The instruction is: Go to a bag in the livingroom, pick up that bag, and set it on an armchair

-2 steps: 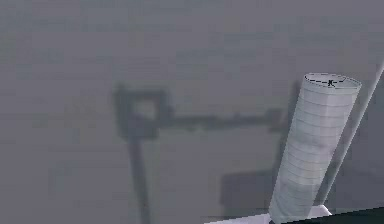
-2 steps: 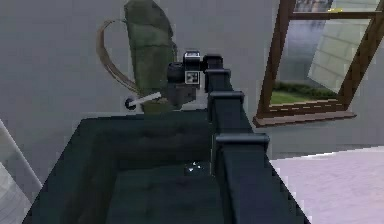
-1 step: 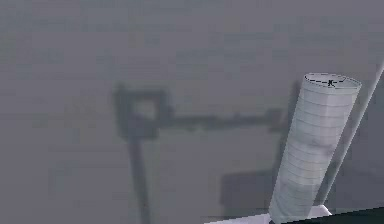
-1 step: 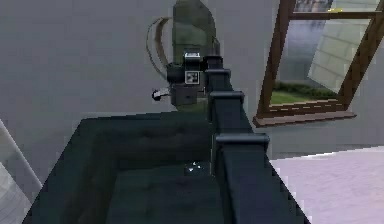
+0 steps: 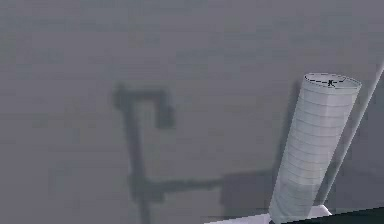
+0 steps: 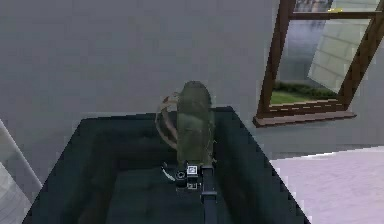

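In the arm side view an olive-green bag (image 6: 193, 125) with a looped handle stands upright over the seat of a dark armchair (image 6: 100, 150). The arm's dark bar rises from the bottom edge to the bag's base. The gripper (image 6: 178, 166) sits there beside its white marker squares, its far end lost against the bag. I cannot tell whether it holds the bag or whether the bag rests on the cushion.
A tall white ribbed cylinder (image 5: 315, 145) stands at the forward view's right against a bare grey wall (image 5: 150, 60). A wood-framed window (image 6: 320, 55) is on the wall right of the armchair, with pale floor (image 6: 335, 185) below it.
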You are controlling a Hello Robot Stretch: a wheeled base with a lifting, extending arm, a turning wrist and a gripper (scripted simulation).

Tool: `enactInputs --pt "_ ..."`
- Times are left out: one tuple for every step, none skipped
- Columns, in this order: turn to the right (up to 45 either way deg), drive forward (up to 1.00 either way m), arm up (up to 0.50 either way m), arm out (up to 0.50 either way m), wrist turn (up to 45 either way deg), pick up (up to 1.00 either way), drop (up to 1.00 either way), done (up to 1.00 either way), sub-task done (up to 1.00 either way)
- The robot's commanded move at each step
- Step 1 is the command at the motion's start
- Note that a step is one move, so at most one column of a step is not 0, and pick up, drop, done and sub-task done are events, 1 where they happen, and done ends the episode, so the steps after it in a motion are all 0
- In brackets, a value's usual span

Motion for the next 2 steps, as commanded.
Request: enactInputs --pt "0.0 0.0 -0.32 0.0 0.0 0.0 0.0 0.0 0.0" --pt "0.0 0.0 0.0 0.0 0.0 0.0 1.0 0.0 0.0"
